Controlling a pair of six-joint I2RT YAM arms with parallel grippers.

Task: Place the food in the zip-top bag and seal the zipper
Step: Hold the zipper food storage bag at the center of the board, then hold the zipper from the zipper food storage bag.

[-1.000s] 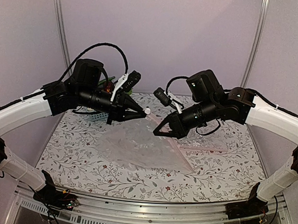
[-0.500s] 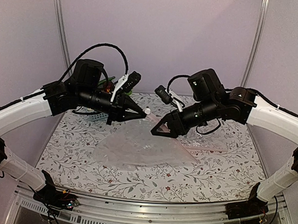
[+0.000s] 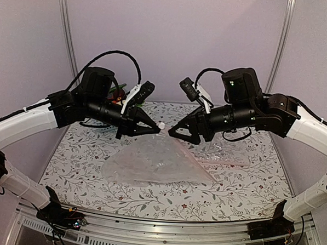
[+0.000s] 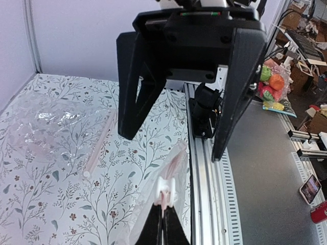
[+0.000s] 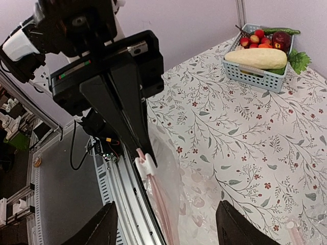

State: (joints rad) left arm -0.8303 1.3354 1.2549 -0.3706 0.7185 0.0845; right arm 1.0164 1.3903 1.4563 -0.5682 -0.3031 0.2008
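The zip-top bag (image 3: 156,163) hangs by one corner and drapes onto the table. My left gripper (image 3: 154,127) is shut on the end of its pink zipper (image 4: 173,163), just behind a white slider (image 4: 167,190); the fingertips (image 4: 164,220) are pressed together. My right gripper (image 3: 180,135) faces it a little way off, open, with nothing between its fingers (image 5: 102,232); the slider (image 5: 145,163) and bag lie ahead of it. The food sits in a blue basket (image 5: 240,72): a cream-white vegetable (image 5: 255,57), an orange piece (image 5: 264,46) and a maroon piece (image 5: 281,38).
A second clear bag (image 3: 227,157) lies flat at the right of the table, its strip (image 4: 99,145) showing in the left wrist view. Small red fruits (image 5: 250,40) and a green cucumber (image 5: 278,30) share the basket. The metal rail (image 4: 204,204) runs along the near edge.
My right gripper has opened, let go of the bag and drawn back up. The bag has sagged down onto the table. The left gripper has held its place.
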